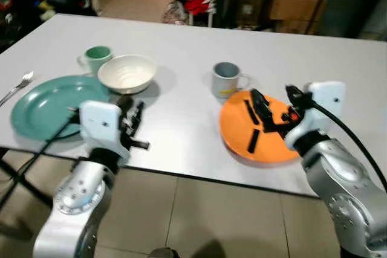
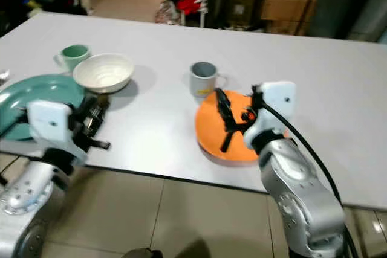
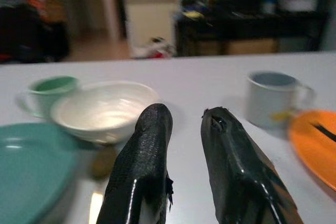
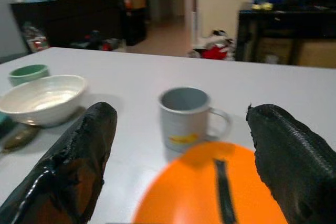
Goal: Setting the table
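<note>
On the white table [image 1: 181, 125] a teal plate [image 1: 42, 106] lies at the left, with a white bowl [image 1: 127, 74] and a green mug [image 1: 97, 57] behind it. A fork [image 1: 18, 86] lies at the far left edge. An orange plate [image 1: 257, 134] with thin black strips on it sits at the right, a grey mug [image 1: 227, 78] just behind it. My left gripper [image 1: 132, 112] hovers near the front edge, right of the teal plate, its fingers [image 3: 149, 129] a narrow gap apart and holding nothing. My right gripper [image 1: 277, 102] stands wide open over the orange plate, pointing at the grey mug [image 4: 184, 116].
A small brownish object [image 3: 102, 161] lies on the table by the bowl. The table's front edge [image 1: 199, 176] runs just below both grippers, with tiled floor beneath. Dark furniture and clutter [image 1: 193, 1] stand beyond the far edge.
</note>
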{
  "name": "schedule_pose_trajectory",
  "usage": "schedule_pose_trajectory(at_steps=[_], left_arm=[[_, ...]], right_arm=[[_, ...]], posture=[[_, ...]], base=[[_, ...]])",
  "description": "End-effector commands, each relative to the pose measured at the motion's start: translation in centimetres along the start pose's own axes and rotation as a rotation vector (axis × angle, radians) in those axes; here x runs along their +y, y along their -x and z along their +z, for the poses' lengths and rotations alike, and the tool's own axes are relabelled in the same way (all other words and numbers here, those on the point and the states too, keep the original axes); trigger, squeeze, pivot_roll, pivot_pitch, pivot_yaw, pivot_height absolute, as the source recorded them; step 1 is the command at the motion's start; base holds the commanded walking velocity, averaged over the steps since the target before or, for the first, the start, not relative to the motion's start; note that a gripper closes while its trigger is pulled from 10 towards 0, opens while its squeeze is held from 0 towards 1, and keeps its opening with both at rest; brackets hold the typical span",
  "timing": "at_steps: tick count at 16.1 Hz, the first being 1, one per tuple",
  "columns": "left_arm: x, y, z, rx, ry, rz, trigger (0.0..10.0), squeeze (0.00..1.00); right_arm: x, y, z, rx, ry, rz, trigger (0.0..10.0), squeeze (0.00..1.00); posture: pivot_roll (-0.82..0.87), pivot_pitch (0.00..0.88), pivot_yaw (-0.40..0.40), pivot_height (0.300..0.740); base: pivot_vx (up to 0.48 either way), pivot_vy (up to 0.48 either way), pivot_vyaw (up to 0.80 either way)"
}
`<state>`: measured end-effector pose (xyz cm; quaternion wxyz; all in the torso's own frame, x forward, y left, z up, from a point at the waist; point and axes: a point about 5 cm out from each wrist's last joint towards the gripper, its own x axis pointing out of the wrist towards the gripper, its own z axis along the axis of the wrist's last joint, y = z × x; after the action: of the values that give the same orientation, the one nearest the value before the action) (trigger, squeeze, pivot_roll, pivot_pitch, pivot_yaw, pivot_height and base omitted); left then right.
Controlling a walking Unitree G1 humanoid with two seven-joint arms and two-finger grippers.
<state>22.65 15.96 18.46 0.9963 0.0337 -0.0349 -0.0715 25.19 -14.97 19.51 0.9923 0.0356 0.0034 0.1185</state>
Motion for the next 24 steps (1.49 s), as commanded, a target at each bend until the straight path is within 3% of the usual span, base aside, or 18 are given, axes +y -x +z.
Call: schedule_pose_trajectory(at_steps=[1,6,12,13,15,16,19,22,23,24], left_arm=[[0.5,-0.1,0.8,-0.026,-0.018,0.036,10.0,0.0],[0.4,-1.0,1.1,-0.032,-0.005,0.011,10.0,0.0],[0.6,-1.2,0.7,-0.005,0.003,0.031,10.0,0.0],[0.5,-1.1,0.3,0.03,0.05,0.037,10.0,0.0],[0.3,-1.1,0.1,0.043,0.065,0.039,10.0,0.0],[0.7,-1.3,0.6,-0.006,-0.009,0.082,10.0,1.0],[1.5,-1.7,2.1,-0.115,-0.037,0.151,10.0,1.0],[2.0,-1.9,2.0,-0.115,-0.078,0.187,10.0,1.0],[2.4,-2.0,1.8,-0.096,-0.075,0.264,10.0,1.0],[2.4,-2.0,1.7,-0.08,-0.034,0.233,10.0,1.0]], right_arm=[[0.2,-0.2,0.0,-0.009,0.009,0.011,10.0,1.0],[-0.1,0.8,-0.2,-0.013,0.014,-0.03,10.0,1.0],[0.1,0.7,-0.1,-0.03,-0.005,-0.033,10.0,1.0],[0.0,0.6,-0.1,-0.032,0.01,-0.038,10.0,1.0],[-0.4,0.5,0.2,-0.05,0.063,-0.067,10.0,1.0],[-0.8,0.4,0.5,-0.073,0.095,-0.092,10.0,1.0],[-1.3,0.2,1.1,-0.117,0.12,-0.123,10.0,1.0],[-1.4,0.2,1.2,-0.123,0.159,-0.148,10.0,1.0],[-1.6,0.3,1.1,-0.123,0.159,-0.173,10.0,1.0],[-1.7,0.5,1.1,-0.129,0.146,-0.195,10.0,1.0]], posture=[[0.03,0.0,-0.001,0.74],[-0.02,0.0,0.057,0.74],[-0.01,0.0,0.047,0.74],[-0.02,0.0,0.043,0.74],[-0.01,0.0,0.036,0.74],[0.0,0.0,0.033,0.74],[-0.01,0.0,0.037,0.74],[-0.01,0.0,0.046,0.74],[-0.01,0.0,0.05,0.74],[-0.01,0.0,0.06,0.74]], base=[[0.0,0.0,0.8],[0.0,0.0,0.8],[0.0,0.0,0.8],[0.0,0.0,0.8],[0.0,0.0,0.8],[0.0,0.0,0.8],[0.0,0.0,0.8],[0.0,0.0,0.8],[0.0,0.0,0.8],[0.0,0.0,0.8]])
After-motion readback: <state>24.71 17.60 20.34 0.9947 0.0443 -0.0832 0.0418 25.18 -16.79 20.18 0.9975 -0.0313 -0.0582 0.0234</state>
